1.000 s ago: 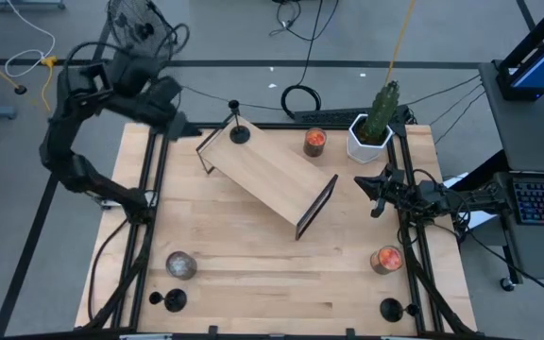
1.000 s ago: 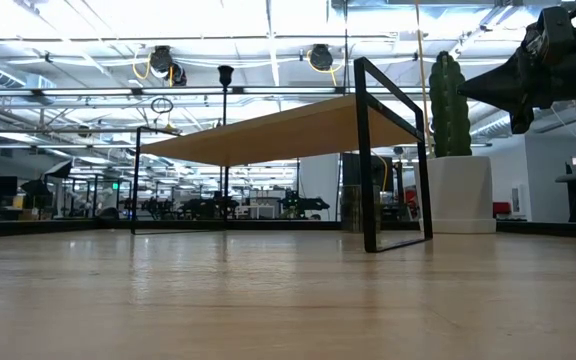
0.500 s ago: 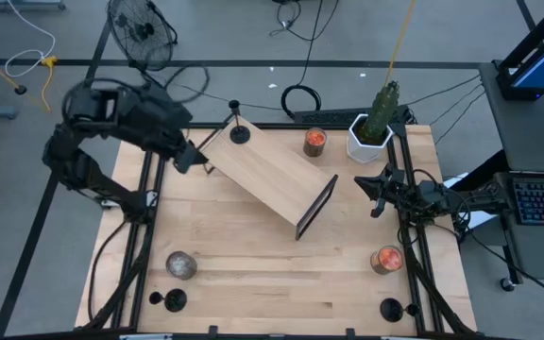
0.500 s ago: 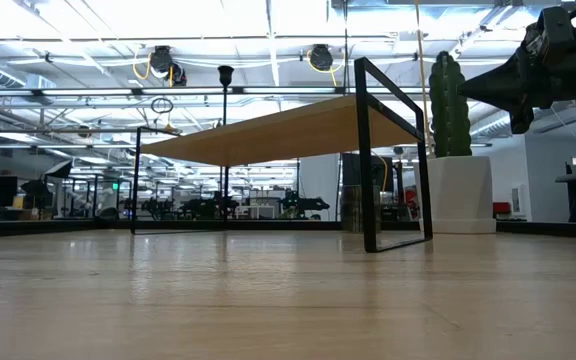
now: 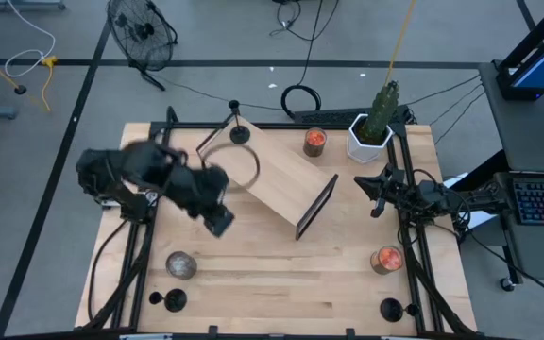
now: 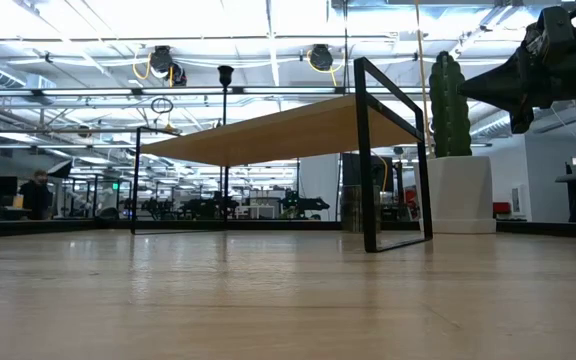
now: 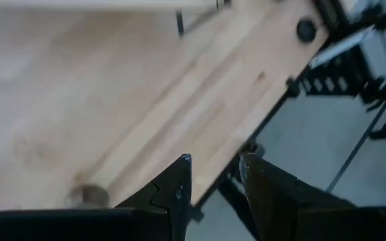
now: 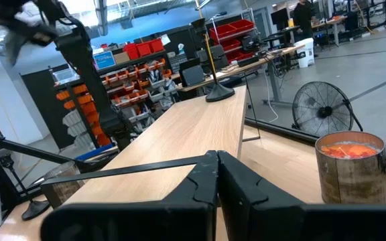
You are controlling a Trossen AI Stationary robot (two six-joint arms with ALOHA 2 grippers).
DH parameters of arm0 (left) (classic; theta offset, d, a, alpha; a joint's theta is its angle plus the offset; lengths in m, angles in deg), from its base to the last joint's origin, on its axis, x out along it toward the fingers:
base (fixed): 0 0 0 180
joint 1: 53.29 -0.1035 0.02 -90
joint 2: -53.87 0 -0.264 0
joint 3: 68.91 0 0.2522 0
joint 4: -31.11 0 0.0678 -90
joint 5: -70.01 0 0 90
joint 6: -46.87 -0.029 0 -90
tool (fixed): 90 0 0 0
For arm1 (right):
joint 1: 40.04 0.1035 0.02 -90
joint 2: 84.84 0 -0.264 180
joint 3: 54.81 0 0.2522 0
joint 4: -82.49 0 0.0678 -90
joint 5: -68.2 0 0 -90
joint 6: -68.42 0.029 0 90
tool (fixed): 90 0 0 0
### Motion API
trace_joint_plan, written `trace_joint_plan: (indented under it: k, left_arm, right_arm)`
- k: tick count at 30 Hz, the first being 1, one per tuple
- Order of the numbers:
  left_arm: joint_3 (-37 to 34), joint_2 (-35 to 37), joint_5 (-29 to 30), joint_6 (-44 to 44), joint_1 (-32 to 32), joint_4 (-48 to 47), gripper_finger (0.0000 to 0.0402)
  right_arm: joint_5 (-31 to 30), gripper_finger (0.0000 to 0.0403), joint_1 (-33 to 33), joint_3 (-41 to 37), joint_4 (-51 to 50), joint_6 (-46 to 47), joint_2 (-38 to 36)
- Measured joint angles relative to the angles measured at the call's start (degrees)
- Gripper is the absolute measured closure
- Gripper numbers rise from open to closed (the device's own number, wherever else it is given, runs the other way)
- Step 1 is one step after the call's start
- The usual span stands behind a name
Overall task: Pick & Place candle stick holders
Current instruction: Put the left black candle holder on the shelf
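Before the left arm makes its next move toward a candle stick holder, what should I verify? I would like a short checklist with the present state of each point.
1. Left hand open, nothing between its fingers: ok.
2. Left arm clear of the wooden shelf: cannot tell; they overlap from above.
3. Candle stick holder at the near left edge unobstructed: ok.
4. Grey candle apart from that holder: ok.
5. Right hand shut, waiting at the right side: ok.

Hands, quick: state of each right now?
Left hand: open, empty, over the table.
Right hand: closed, holding nothing, at the table's right edge.
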Motion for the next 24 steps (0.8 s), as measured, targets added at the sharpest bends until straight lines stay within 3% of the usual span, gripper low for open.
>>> trace_joint_plan:
  k: [7,17,20,24]
  left_arm:
    - [0.0,-2.9,1.9,11.2,8.6,0.0,0.0266]
    - [-1.7,-2.8,15.8,42.2,19.7,0.0,0.0266]
    - [-5.8,-2.9,14.3,52.4,21.6,0.0,0.0266]
    - [-10.7,-2.9,5.6,64.8,24.5,-0.1,0.0266]
  right_arm:
    - [0.0,0.0399,0.0,0.0,0.0,0.0,0.0]
    - [0.0,0.0399,0.0,0.0,0.0,0.0,0.0]
    - [0.0,0.0399,0.0,0.0,0.0,0.0,0.0]
    - [0.0,0.0399,0.0,0.0,0.0,0.0,0.0]
